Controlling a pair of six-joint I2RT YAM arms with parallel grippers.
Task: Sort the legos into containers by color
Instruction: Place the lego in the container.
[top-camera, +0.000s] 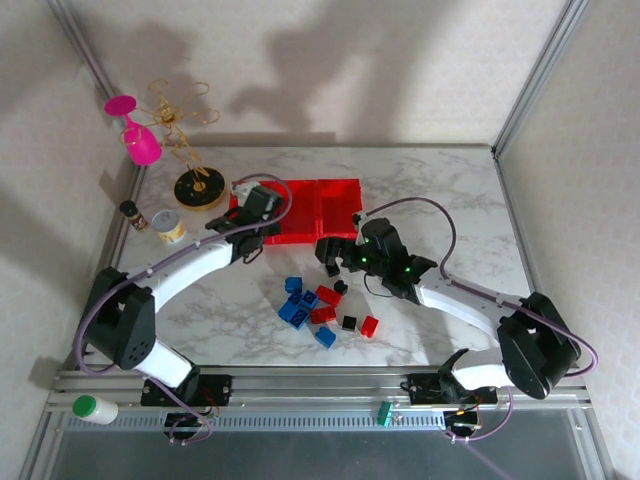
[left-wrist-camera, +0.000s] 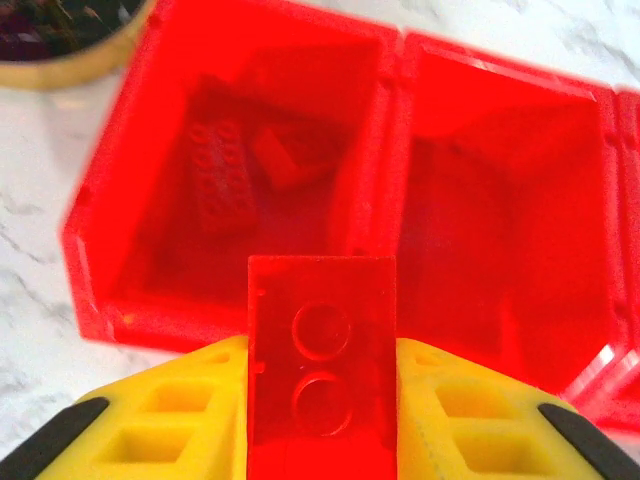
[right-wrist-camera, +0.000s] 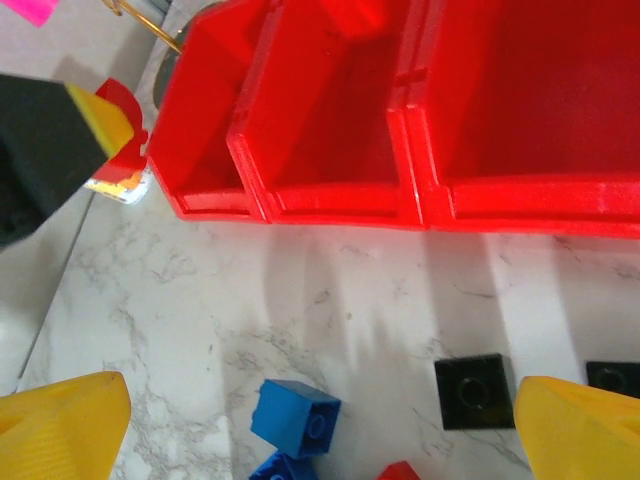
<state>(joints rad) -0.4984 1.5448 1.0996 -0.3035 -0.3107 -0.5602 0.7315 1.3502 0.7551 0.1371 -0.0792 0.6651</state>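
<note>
Left gripper (left-wrist-camera: 322, 410): jaws clamped on a red brick (left-wrist-camera: 322, 340), held at the near wall of the containers (left-wrist-camera: 100, 250), in front of the leftmost bin, which holds two red bricks (left-wrist-camera: 215, 180).
Right gripper (right-wrist-camera: 320, 420): jaws spread wide and empty above the bench (right-wrist-camera: 200, 300), near a black brick (right-wrist-camera: 474, 391) and a blue brick (right-wrist-camera: 295, 415).
Other legos (top-camera: 320, 310): loose on the bench, near the containers.
</note>
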